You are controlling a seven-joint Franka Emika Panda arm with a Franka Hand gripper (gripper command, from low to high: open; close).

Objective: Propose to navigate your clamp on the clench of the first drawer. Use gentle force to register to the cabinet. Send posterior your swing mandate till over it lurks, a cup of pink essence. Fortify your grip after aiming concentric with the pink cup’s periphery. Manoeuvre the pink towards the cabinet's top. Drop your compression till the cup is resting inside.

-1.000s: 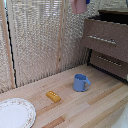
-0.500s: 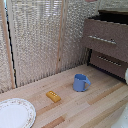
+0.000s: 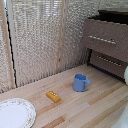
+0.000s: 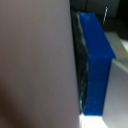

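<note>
The clamp (image 4: pixel 92 65) shows only a blue fingertip in the wrist view, with a blurred pinkish surface beside it; its opening cannot be told. The first drawer (image 3: pixel 106 39) lies far right in the exterior view, its clench (image 3: pixel 102 39) running horizontally. The pink cup is not visible there.

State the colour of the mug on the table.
Blue: the mug shows best in the exterior view.

Soft, even daylight fills the exterior view, which is coarse and grainy. The wrist view is heavily blurred, with a bright glare patch at one edge.

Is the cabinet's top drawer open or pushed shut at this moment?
Open: the first drawer juts forward of the lower drawer front, and a dark gap shows above its front, under the cabinet's top.
</note>
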